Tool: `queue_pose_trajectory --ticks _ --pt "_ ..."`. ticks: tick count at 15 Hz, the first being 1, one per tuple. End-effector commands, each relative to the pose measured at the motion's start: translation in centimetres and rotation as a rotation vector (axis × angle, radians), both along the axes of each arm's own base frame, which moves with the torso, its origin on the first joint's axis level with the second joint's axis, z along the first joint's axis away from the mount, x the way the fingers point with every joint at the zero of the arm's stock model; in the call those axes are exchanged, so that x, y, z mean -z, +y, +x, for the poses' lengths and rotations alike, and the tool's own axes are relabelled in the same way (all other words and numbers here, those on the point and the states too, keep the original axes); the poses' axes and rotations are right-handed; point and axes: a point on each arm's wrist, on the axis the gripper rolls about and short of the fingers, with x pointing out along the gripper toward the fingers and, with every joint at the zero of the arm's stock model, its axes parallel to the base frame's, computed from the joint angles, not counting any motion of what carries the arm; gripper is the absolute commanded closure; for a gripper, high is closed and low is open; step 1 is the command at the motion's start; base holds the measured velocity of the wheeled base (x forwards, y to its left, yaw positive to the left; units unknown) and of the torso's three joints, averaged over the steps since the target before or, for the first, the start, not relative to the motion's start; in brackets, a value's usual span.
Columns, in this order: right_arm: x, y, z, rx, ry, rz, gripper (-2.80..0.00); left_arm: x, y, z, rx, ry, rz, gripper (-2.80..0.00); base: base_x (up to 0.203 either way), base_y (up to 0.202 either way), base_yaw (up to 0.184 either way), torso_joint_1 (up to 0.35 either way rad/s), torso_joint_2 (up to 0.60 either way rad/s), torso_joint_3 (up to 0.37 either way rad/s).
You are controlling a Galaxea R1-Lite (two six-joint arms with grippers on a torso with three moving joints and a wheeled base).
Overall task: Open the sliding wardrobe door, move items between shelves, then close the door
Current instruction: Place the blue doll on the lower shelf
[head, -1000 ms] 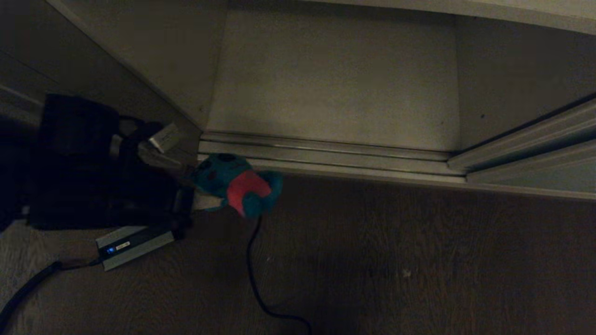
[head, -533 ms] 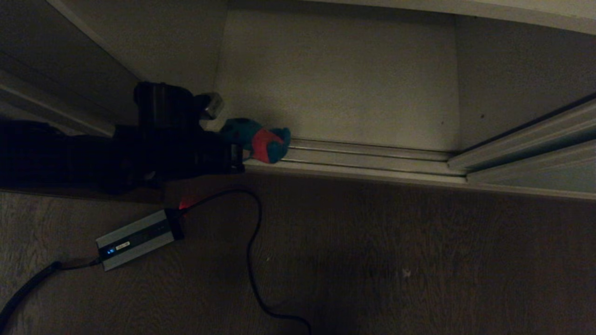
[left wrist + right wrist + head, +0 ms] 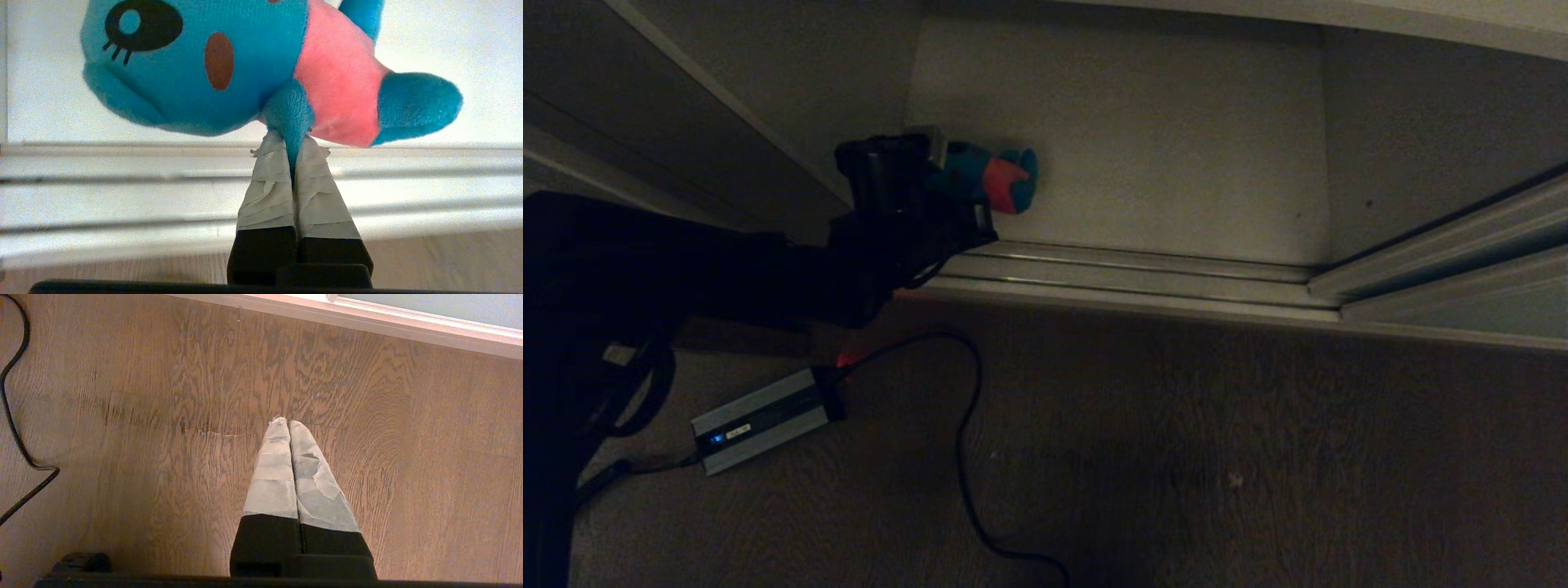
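Left wrist view: left end effector clamped tight on teal-blue plush toy's limb.

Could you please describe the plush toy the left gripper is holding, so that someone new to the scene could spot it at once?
Find the open wardrobe's off-white bottom shelf, just behind the ribbed metal floor track. Over its left end, the left gripper pinches the plush toy by one limb. It is the only toy in view: teal-blue, pink-shirted, with a big black eye.
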Motion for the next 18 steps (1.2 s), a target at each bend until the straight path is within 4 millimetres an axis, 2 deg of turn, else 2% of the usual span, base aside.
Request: queue_pose_trajectory --ticks 1,3,5,9,11,12,13,14,18 --pt "0.1 0.0 0.0 0.0 0.004 0.0 0.0 3.1 -1.4 2.2 -0.009 0.019 0.017 0.0 0.0 0.0 0.0 0.0 0.0 0.0" --pt "0.1 0.0 0.0 0.0 0.006 0.0 0.0 4.3 -1.7 2.9 -0.024 0.022 0.021 0.0 0.0 0.0 0.0 0.0 0.0 0.0" --pt "0.1 0.0 0.0 0.0 0.004 0.0 0.0 4.5 -1.8 3.4 -0.032 -0.005 0.019 0.0 0.0 0.0 0.0 0.0 0.0 0.0" --pt "0.1 0.0 0.0 0.0 0.004 0.0 0.0 3.7 -1.9 4.2 -0.078 -0.056 0.006 0.0 0.0 0.0 0.0 0.0 0.0 0.0" --pt "0.1 0.0 0.0 0.0 0.003 0.0 0.0 1.9 -1.2 4.6 -0.104 -0.117 -0.013 0.0 0.0 0.0 0.0 0.0 0.0 0.0" --pt "0.1 0.0 0.0 0.0 0.004 0.0 0.0 2.0 -1.2 4.6 -0.113 -0.115 -0.01 0.0 0.0 0.0 0.0 0.0 0.0 0.0" --pt "0.1 0.0 0.0 0.0 0.005 0.0 0.0 2.2 -1.2 4.6 -0.117 -0.109 -0.005 -0.96 0.0 0.0 0.0 0.0 0.0 0.0" --pt "0.1 0.0 0.0 0.0 0.004 0.0 0.0 2.0 -1.1 4.5 -0.117 -0.113 -0.01 -2.8 0.0 0.0 0.0 0.0 0.0 0.0" --pt "0.1 0.0 0.0 -0.001 0.004 0.0 0.0 0.1 -0.8 3.7 -0.111 -0.142 -0.043 -2.8 0.0 0.0 0.0 0.0 0.0 0.0"
